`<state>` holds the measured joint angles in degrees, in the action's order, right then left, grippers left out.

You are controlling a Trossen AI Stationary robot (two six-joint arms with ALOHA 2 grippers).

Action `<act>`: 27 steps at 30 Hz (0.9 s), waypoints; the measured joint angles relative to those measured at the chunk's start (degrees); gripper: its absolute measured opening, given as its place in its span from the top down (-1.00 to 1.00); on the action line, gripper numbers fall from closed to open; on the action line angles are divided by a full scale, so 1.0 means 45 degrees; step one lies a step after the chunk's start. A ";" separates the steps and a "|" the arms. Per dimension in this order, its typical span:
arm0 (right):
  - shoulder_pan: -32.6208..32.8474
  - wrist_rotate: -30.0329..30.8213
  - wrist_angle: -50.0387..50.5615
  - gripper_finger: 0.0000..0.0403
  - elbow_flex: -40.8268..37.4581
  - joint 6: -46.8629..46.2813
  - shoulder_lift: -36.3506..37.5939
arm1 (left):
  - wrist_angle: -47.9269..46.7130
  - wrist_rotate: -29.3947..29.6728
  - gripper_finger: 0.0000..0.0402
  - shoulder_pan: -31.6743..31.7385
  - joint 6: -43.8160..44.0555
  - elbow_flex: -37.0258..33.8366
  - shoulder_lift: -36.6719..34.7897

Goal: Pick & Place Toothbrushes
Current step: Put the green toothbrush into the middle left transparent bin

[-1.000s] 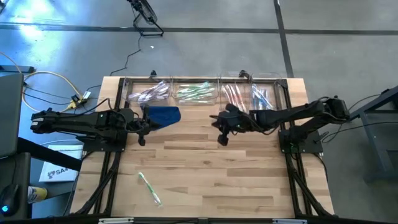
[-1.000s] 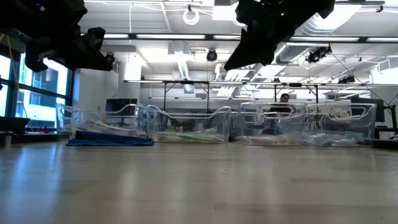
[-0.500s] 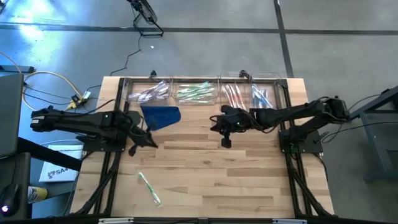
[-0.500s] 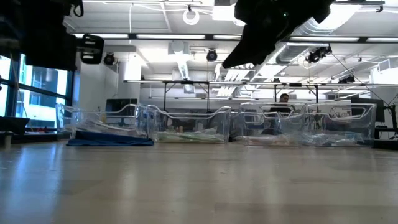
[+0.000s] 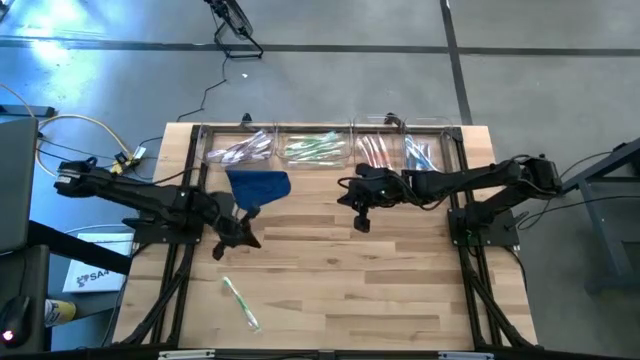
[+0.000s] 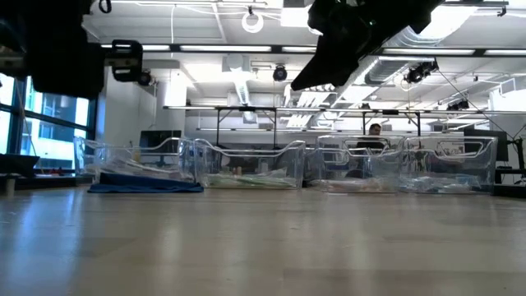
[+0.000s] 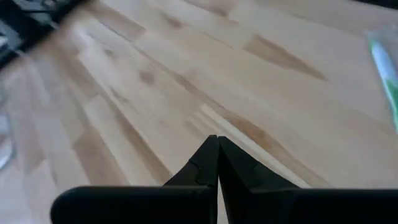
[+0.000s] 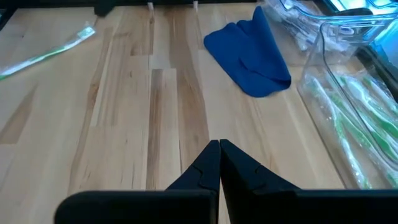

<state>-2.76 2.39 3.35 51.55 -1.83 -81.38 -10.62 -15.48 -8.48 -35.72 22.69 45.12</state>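
A single green-handled toothbrush in clear wrapping (image 5: 240, 302) lies alone on the bare wooden table (image 5: 400, 290), near its front left part. The left gripper (image 5: 233, 240) hangs above the boards between that toothbrush and the crumpled blue cloth (image 5: 259, 186), its two dark fingers (image 7: 214, 163) pressed together on nothing. The right gripper (image 5: 361, 212) hovers near the table's middle, jaws likewise closed and empty. More toothbrushes fill the row of clear plastic bins (image 5: 330, 148) along the far edge.
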 joint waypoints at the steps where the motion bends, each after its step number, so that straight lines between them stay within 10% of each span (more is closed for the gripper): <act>1: 0.0000 0.0001 -0.0004 0.99 0.0000 0.0000 0.0000 | -0.0127 0.0294 1.00 -0.0382 -0.0007 0.0106 0.0160; 11: 0.0005 0.0437 -0.0459 0.99 0.0005 -0.0032 0.0000 | -0.2651 0.0679 1.00 -0.3424 0.0260 0.1442 0.1076; 27: 0.0005 0.0432 -0.0460 0.99 0.0005 -0.0646 -0.0005 | -0.1177 0.2350 1.00 -0.6230 0.3816 0.1473 0.3687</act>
<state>-2.74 4.34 1.28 51.57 -4.73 -81.41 -15.91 -4.91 -36.52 -18.55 29.32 61.71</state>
